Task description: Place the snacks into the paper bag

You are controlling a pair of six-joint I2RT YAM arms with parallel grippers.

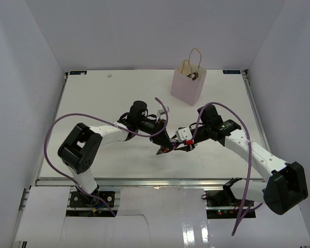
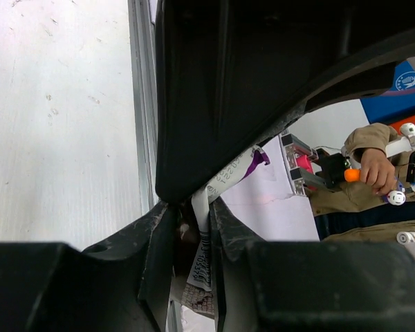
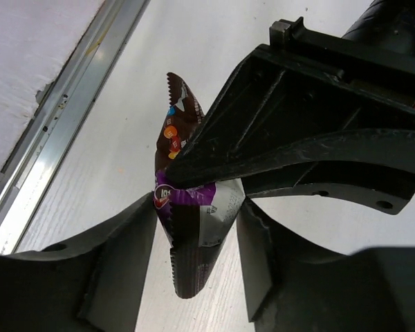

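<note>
Right wrist view: a brown snack packet (image 3: 190, 256) hangs upright in the air between the two arms. It is a flat, glossy foil wrapper, dark brown with saw-toothed crimped ends, a purple band across its middle, a silvery patch beside the band, and small orange and blue candy pictures near the top. The wrapper is bowed and creased where it is held. The right gripper (image 3: 197, 207) has its matte black, scuffed fingers (image 3: 117, 256) set against the packet's two side edges, pressing on it. The left arm's fingers (image 3: 263, 124) come in from the upper right and pinch the same packet above the band.

In the left wrist view the left gripper (image 2: 194, 207) is closed on the packet (image 2: 202, 242), seen edge-on as a thin white and purple strip with barcode print in the narrow slit between the fingers.

From the top camera, the packet (image 1: 162, 150) is above the middle of the white counter (image 1: 103, 98), with the left gripper (image 1: 163, 139) and right gripper (image 1: 180, 146) meeting at it. The paper bag (image 1: 186, 88) stands upright well behind them near the far edge. It is pale pink matte paper with a box shape and thin tan cord handles (image 1: 196, 54) looping above its open mouth. A dark item (image 1: 193, 76) shows just inside the mouth, too small to identify.
</note>
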